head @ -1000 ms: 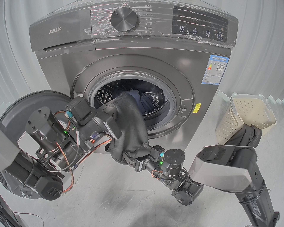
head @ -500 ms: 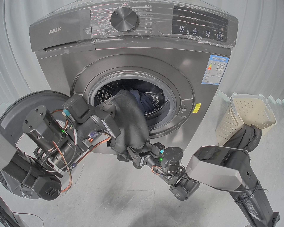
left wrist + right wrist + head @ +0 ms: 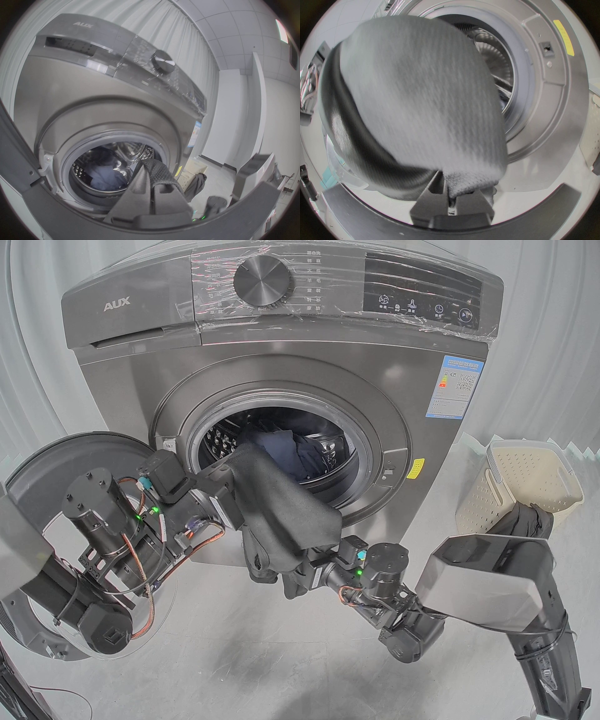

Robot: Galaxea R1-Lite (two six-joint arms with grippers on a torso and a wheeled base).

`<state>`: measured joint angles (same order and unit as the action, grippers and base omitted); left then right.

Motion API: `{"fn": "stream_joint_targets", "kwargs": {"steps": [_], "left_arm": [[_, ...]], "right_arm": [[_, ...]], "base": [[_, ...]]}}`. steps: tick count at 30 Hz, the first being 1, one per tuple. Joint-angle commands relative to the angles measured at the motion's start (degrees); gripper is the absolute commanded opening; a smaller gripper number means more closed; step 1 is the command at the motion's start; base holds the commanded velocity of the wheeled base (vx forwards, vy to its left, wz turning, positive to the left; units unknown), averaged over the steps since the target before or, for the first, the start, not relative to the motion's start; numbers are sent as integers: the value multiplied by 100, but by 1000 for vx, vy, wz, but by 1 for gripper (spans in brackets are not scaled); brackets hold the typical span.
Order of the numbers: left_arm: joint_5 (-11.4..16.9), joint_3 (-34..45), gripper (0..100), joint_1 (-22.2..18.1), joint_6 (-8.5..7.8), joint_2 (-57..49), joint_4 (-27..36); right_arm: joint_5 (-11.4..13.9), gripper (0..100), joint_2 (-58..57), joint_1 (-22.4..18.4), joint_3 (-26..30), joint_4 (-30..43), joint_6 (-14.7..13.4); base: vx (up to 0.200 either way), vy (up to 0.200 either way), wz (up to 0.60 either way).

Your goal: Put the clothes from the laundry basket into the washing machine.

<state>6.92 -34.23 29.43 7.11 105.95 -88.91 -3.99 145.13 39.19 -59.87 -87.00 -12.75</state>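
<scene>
Partway: blue clothes (image 3: 284, 449) lie in the drum (image 3: 328, 449) just beyond left gripper (image 3: 151, 184); it & right gripper (image 3: 448, 187) are both clamped on a dark grey garment (image 3: 281, 509) stretched btwn them outside the opening; another dark garment (image 3: 522, 524) hangs on laundry basket (image 3: 531, 474), well apart from right gripper.

Bright, even indoor light, soft shadows.
A ceiling light panel (image 3: 282, 29) glows overhead; glare streaks the plastic film (image 3: 325, 284) on the washing machine (image 3: 125, 384); the drum (image 3: 215, 440) lies in shade; wrist views bulge, corners black.
</scene>
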Motion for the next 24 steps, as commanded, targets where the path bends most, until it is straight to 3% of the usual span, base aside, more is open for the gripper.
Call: {"fn": "stream_joint_targets", "kwargs": {"steps": [1,5,9,24], "left_arm": [[28,154,0,-368,-8,506,-4],[90,268,0,-412,-25,682,-13],[345,417,0,-570,-52,945,-13],[362,690,0,-499,-175,1209,-13]], "right_arm": [[-6,0,-1030,-140,907,-80,1],[-6,0,-1303,-149,1188,-106,1],[-6,0,-1558,-140,1487,-106,-8],[-14,0,-1655,-61,1416,-106,-17]], "base": [[0,0,0],[0,0,0],[0,0,0],[0,0,0]]}}
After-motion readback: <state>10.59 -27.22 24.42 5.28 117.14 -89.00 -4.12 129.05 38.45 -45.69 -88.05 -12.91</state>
